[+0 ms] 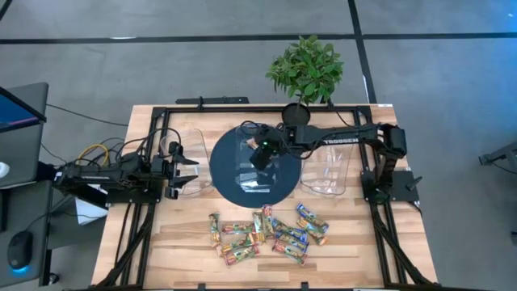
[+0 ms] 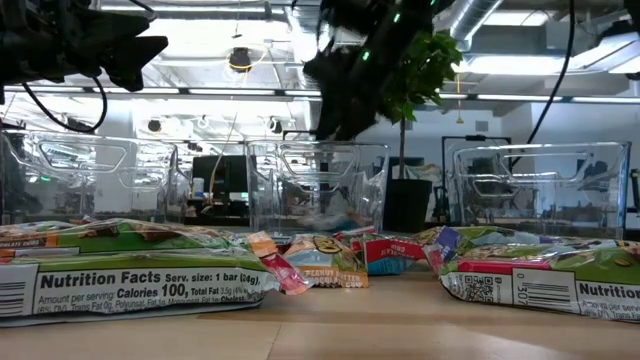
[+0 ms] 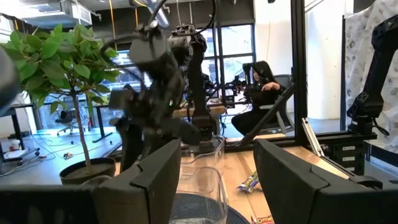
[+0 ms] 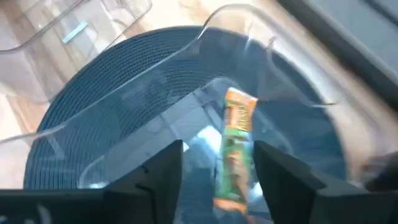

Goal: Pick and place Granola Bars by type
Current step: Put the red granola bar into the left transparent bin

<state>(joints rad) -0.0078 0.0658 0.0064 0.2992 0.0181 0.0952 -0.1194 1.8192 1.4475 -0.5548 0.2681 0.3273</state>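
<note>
One green-wrapped bar [image 4: 235, 149] shows between the right tool's [image 4: 217, 163] parted, empty fingers in the wrist view only; overhead, remaining Granola Bars [image 1: 266, 232] cluster lower centre on the worktop [image 1: 363, 250]; left tool [image 1: 179, 168] open, empty.

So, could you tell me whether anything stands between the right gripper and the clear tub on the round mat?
Nothing visible does. The right gripper hangs open over the middle tub on the dark round mat, with a green granola bar below its fingers, in the tub's open inside.

bars [image 2: 330, 262] strewn front of table | 3 clear tubs [image 2: 316, 185] behind | dark arm [image 2: 350, 70] above mid tub
</note>
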